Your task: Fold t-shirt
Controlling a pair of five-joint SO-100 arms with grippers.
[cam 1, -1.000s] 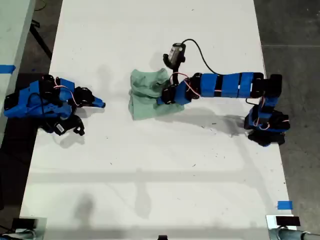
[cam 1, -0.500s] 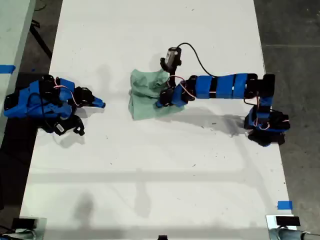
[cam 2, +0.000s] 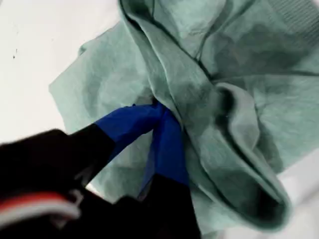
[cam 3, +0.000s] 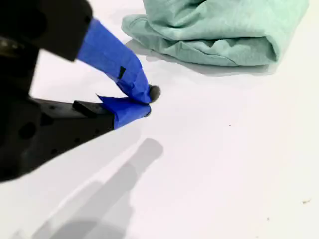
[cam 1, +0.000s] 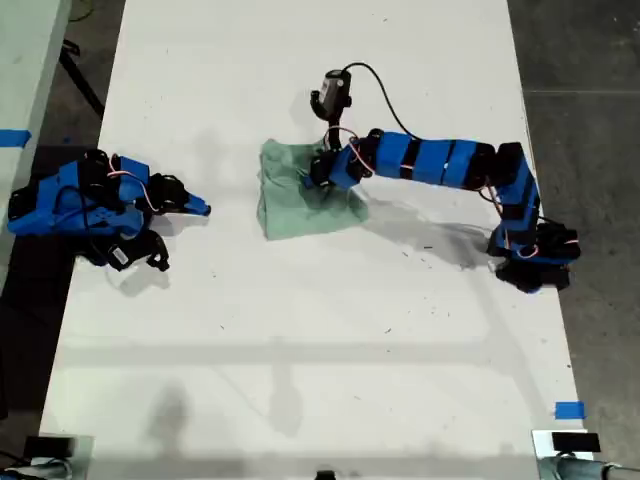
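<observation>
The pale mint-green t-shirt (cam 1: 295,208) lies bunched in a rough square on the white table (cam 1: 300,330), a little above the middle of the exterior view. My first gripper (cam 1: 322,172) reaches in from the exterior view's right and sits on the shirt's upper right part. In the first wrist view its blue fingers (cam 2: 167,144) meet at a raised fold of the t-shirt (cam 2: 239,114), shut on the cloth. My second gripper (cam 1: 200,209) rests at the exterior view's left, apart from the shirt. It is shut (cam 3: 144,102) on nothing, with the t-shirt (cam 3: 219,30) lying beyond it.
A black cable (cam 1: 385,95) loops above the first arm from its wrist camera (cam 1: 332,92). Blue tape marks sit at the exterior view's lower right (cam 1: 569,410) and left edge (cam 1: 14,137). Dark floor borders the table on both sides.
My first gripper has swung toward the exterior view's top and slightly left over the shirt, and the shirt's upper right fold has shifted with it. The second arm has not moved.
</observation>
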